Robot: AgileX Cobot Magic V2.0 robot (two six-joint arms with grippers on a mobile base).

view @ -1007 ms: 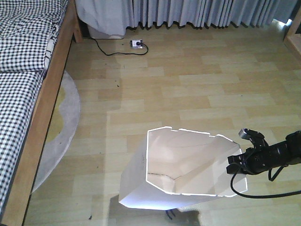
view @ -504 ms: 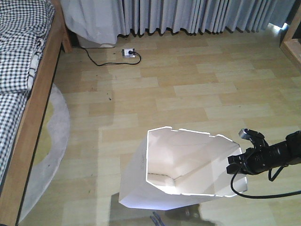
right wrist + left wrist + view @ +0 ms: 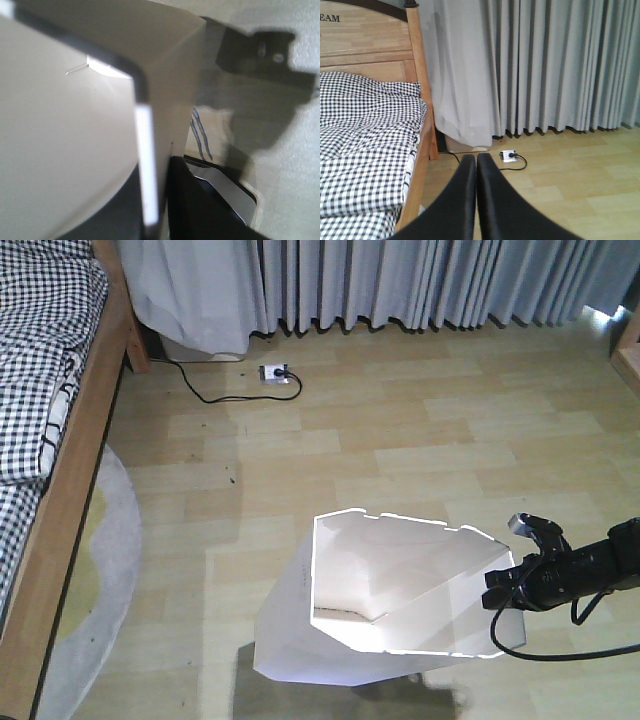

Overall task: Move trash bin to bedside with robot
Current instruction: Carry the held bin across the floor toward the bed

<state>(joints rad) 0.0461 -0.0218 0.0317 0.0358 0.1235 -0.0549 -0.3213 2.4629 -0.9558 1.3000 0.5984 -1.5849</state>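
Note:
The white faceted trash bin (image 3: 400, 570) hangs tilted just above the wooden floor at the lower centre of the front view, its open mouth facing the camera. My right gripper (image 3: 505, 590) is shut on the bin's right rim; the right wrist view shows the thin bin wall (image 3: 65, 125) pinched in that gripper (image 3: 155, 210). The bed (image 3: 40, 390), with checked bedding and a light wooden frame, runs along the left edge, well apart from the bin. My left gripper (image 3: 476, 162) is shut on nothing and points ahead at the curtains past the bed.
A white power strip (image 3: 275, 372) with a black cable lies near the grey curtains (image 3: 400, 280) at the back. A round grey rug (image 3: 100, 570) lies beside the bed frame. A wooden furniture edge (image 3: 630, 350) shows at the far right.
The whole room has slid left and down in the front view: the bed is further left, the curtains and power strip nearer. The bin and right gripper keep their place in the frame.

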